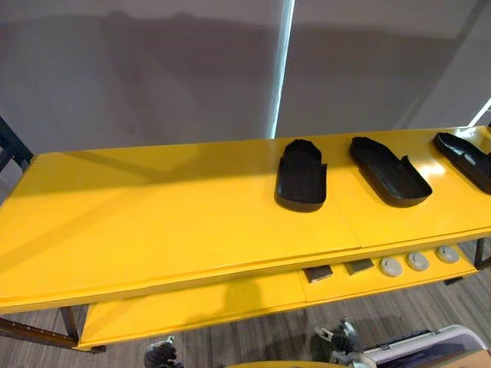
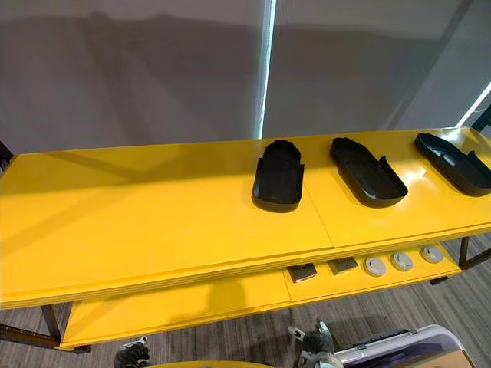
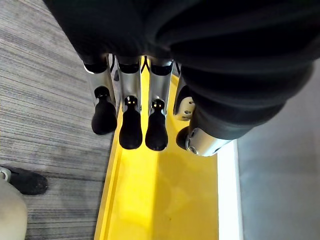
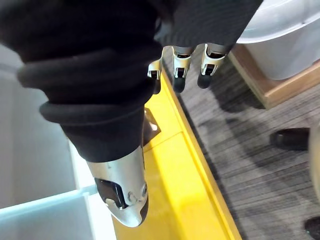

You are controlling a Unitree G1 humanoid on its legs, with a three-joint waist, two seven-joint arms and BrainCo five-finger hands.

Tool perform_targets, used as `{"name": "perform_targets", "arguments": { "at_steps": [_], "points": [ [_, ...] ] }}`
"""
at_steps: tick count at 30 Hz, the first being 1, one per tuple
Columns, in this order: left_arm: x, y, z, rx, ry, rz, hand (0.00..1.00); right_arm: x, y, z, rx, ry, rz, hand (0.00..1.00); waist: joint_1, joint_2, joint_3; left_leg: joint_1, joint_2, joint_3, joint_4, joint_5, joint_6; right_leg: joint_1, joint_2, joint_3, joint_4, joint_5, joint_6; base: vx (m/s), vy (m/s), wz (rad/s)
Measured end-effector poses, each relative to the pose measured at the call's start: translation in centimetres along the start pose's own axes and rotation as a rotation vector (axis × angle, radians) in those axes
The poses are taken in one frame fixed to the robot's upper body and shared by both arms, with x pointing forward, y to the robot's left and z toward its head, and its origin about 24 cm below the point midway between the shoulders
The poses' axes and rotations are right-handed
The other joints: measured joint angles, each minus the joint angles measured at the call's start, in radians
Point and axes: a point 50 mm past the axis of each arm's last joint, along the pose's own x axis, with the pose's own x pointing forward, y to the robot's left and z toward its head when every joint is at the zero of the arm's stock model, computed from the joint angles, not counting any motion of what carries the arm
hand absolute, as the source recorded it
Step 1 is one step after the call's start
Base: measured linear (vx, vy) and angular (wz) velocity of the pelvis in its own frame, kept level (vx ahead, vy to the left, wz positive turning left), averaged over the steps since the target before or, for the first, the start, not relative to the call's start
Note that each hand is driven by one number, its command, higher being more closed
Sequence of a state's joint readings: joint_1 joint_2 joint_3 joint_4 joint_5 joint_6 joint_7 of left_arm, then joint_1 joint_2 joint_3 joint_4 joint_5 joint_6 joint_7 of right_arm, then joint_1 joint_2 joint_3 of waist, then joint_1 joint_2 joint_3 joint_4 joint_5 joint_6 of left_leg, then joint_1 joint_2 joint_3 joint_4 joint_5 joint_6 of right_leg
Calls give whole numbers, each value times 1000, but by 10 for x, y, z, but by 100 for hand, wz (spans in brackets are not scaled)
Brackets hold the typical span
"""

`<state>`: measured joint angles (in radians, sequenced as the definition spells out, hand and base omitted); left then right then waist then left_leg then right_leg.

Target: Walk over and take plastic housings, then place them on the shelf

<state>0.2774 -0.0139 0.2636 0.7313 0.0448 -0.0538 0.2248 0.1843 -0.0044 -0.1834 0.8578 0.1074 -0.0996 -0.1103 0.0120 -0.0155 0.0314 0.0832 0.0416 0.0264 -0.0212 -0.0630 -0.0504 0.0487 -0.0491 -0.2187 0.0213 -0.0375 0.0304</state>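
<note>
Housings, three matte black scooped shells, lie on the glossy yellow shelf. Left hand hangs with fingers mostly curled, right hand straight-fingered, both empty.

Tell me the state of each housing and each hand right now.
Left housing: lying flat on the top shelf, hollow side up, untouched.
Middle housing: lying flat, hollow side up.
Right housing: lying flat, hollow side up.
Left hand: mostly closed, opening, empty.
Right hand: open, empty.
</note>
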Motion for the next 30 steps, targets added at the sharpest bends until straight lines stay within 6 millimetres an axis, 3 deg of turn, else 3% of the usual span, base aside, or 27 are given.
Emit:
{"name": "perform_targets", "arguments": {
  "at_steps": [6,12,18,21,27,28,30],
  "points": [
    [6,-5,13,140,-54,-45,0,4,-3,2,-12,10,-10,0,-12,17,2,13,-2,14,-14,0,0,2,5,25,-28,15,4,31,13,-12],
    [9,-10,23,194,-97,-71,0,8,3,15,-10,-23,1,0,-26,3,30,15,-4,29,6,-9,-6,3,3,39,-24,16,6,0,9,-8],
    [7,-23,30,221,-129,-110,0,10,1,25,-12,-58,-17,0,-25,24,73,-56,11,53,193,-112,1,-45,14,100,44,-2,8,-52,16,-27],
    [6,-29,40,198,-168,-112,0,12,4,33,-7,-84,-21,0,-24,26,74,-105,7,-14,253,-151,3,-129,25,174,112,-10,12,-46,0,-71],
    [2,-39,64,148,-268,-114,0,11,20,67,17,-217,17,0,-20,3,107,-163,32,213,412,-247,56,-249,66,403,141,40,50,-131,115,-119],
    [2,-40,68,146,-285,-113,0,11,23,73,16,-236,26,0,-21,5,113,-173,41,246,416,-252,64,-259,59,390,133,43,45,-202,117,-141],
    [2,-45,75,134,-304,-123,0,11,25,78,-3,-254,31,0,-12,10,123,-169,55,376,405,-248,91,-311,-10,203,192,37,22,-182,127,-142]
  ]
}}
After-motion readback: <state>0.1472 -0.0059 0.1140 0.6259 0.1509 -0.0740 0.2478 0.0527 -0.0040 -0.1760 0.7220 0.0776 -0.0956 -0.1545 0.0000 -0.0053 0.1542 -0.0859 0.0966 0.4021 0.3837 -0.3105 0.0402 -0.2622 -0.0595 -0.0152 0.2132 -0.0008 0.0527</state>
